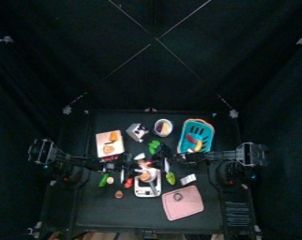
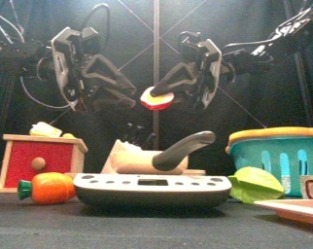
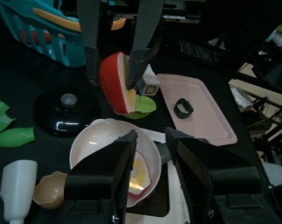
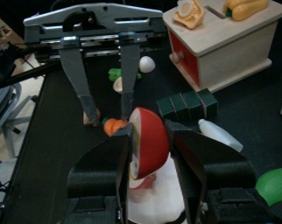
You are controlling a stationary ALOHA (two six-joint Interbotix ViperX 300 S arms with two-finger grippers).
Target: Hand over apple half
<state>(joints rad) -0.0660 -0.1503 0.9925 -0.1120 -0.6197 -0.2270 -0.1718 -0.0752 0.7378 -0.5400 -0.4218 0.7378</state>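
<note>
Black curtains all round, cluttered table (image 1: 98, 208) underneath. Apple half (image 2: 156, 95) aloft mid-table, pinched in right gripper (image 2: 176, 89). Left gripper (image 3: 151, 137) wide open, empty, apparently just short of it. Risks: releasing before left closes, dropping fruit onto scale (image 2: 153, 185); 2 claws colliding.

— Where do the arms stand?
— Both hang raised mid-frame in the front view, wrists angled inward, grippers near each other.
— Their jaws?
— The right gripper (image 2: 163, 94) clamps the apple half (image 2: 156, 95); the left gripper (image 2: 128, 97) is spread wide just beside it.
</note>
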